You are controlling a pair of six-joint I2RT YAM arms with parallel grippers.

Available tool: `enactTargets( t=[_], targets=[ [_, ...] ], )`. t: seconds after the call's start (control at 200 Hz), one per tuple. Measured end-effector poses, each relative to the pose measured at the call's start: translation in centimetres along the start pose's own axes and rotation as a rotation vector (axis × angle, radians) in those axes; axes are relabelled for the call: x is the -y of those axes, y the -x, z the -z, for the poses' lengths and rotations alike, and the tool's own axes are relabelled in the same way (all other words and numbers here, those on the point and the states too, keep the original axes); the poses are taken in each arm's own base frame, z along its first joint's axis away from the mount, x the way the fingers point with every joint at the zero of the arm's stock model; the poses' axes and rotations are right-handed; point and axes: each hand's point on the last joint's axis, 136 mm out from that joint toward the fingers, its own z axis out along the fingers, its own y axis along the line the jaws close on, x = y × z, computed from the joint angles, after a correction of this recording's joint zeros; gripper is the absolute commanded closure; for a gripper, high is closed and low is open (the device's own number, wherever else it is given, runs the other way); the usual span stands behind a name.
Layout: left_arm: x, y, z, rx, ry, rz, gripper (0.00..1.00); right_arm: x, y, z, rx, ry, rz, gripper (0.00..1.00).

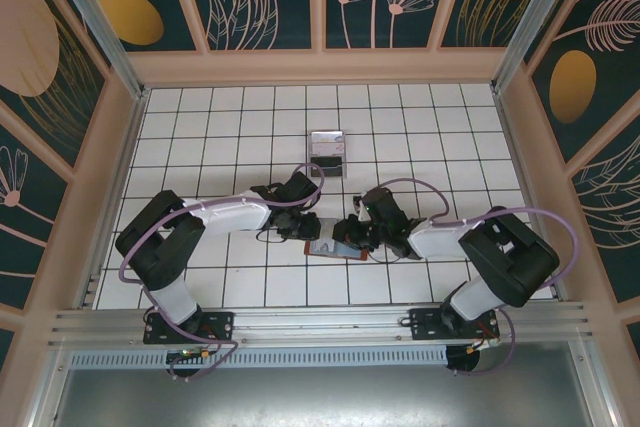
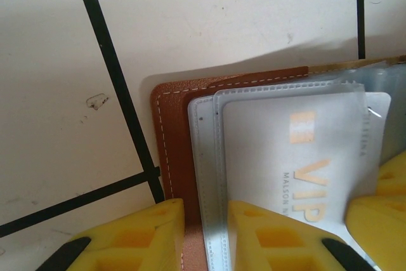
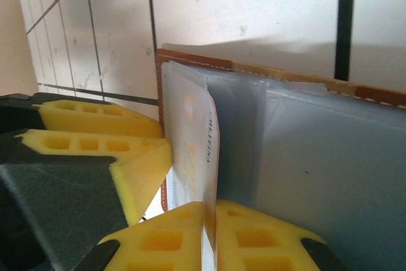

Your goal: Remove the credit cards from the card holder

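Pale card [image 3: 190,138] is thin, stiff, slick plastic, sitting in a floppy clear sleeve [image 2: 206,157] of the card holder [image 2: 172,131], open on the counter [image 1: 420,137]. My right claw [image 3: 209,220] pinches its edge, and my left claw [image 2: 204,220] is part open over the leather side. Reckon it needs a straight pull.

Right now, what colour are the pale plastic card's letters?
Gold on the pale card, left wrist view.

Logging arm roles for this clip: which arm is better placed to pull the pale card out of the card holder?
Right, probably. The right fingers pinch the pale card by its edge, ready to draw it out. The left fingers stand apart over the card holder, so that arm suits anchoring.
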Motion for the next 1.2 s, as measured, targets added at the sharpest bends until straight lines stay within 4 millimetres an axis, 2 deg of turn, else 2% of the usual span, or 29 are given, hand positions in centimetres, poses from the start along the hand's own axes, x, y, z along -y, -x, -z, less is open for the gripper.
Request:
enactTargets(
  t=[0.4, 0.661, 0.901, 1.096, 1.201],
  targets=[
    [0.0, 0.0, 0.0, 0.000, 0.001, 0.000, 0.74, -1.0, 0.1, 0.8, 0.021, 0.046, 0.016, 0.99],
    [-0.1, 0.0, 0.0, 0.001, 0.003, 0.001, 0.74, -1.0, 0.1, 1.6, 0.038, 0.039, 0.017, 0.98],
    [-0.1, 0.0, 0.1, 0.004, 0.002, 0.007, 0.72, 0.6, 0.0, 2.0, 0.043, -0.032, -0.011, 0.98],
    [0.6, 0.4, 1.3, 0.033, -0.024, 0.019, 0.66, 1.9, -0.4, 1.0, 0.012, -0.061, -0.035, 0.98],
    [1.5, 0.7, 1.9, 0.041, -0.064, 0.020, 0.66, 1.9, -0.4, 0.7, 0.005, -0.051, -0.033, 0.98]
  ],
)
